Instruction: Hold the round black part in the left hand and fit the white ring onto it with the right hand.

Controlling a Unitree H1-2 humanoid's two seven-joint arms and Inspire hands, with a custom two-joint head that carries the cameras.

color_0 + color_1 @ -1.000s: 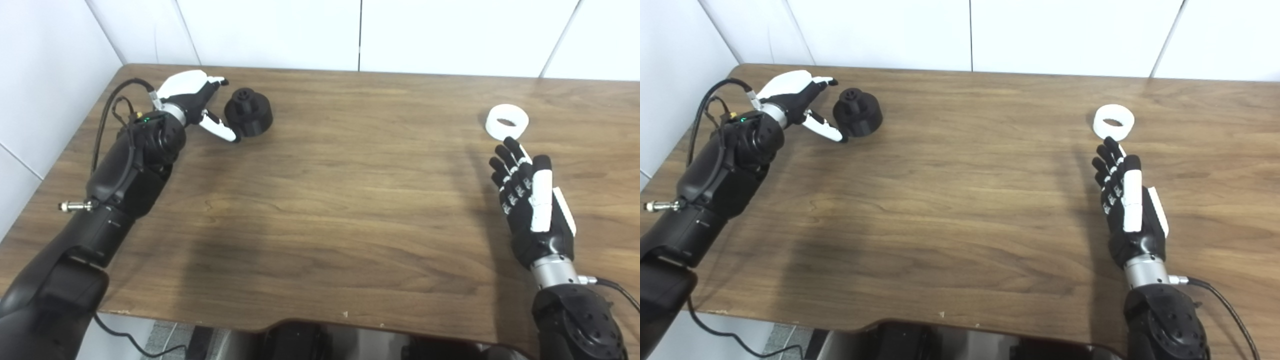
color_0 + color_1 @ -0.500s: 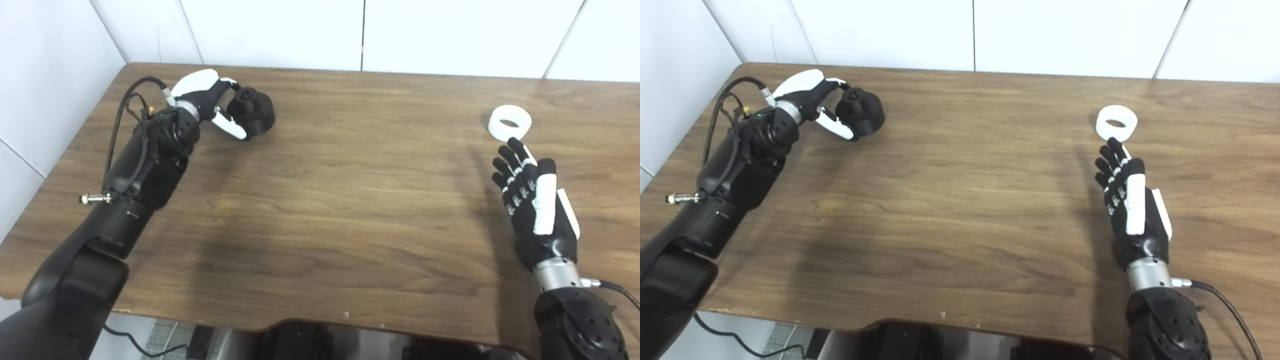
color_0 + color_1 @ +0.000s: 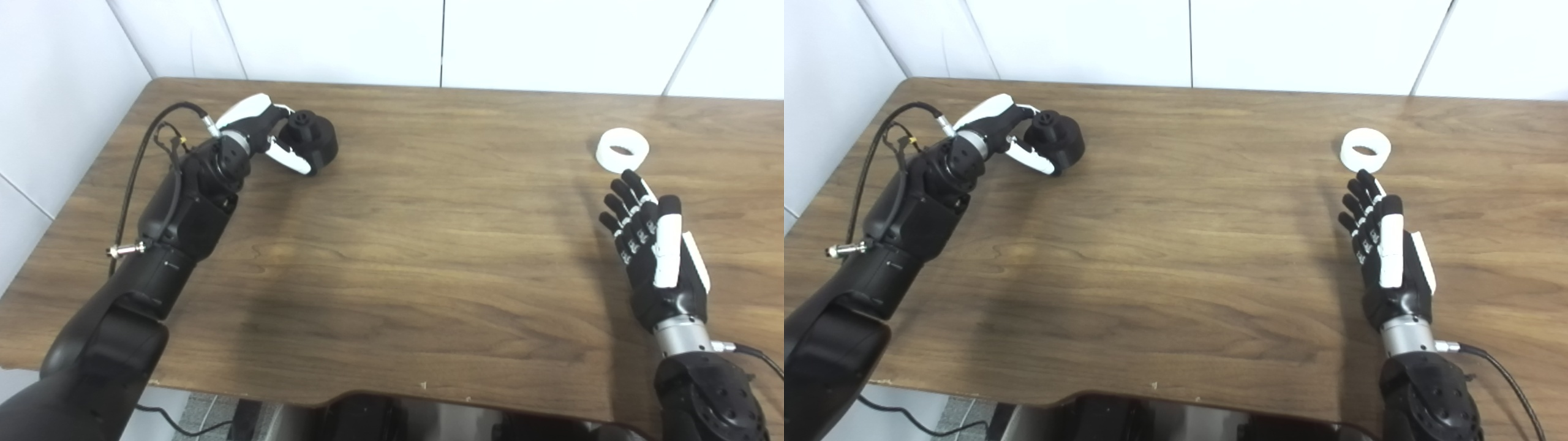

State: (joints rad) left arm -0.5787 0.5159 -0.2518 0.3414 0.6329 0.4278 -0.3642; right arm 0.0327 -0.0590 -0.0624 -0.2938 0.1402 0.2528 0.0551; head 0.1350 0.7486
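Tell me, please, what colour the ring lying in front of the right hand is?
The ring is plain white, clearest in the left eye view.

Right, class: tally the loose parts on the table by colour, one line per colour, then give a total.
Black: 1, the round black part, at the left hand.
White: 1, the white ring, lying beyond the right hand.
Total: 2

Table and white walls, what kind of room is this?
Probably a robot test lab or workshop. There is a bare wooden table against plain white wall panels, with only a black part and a white ring on it for practice.
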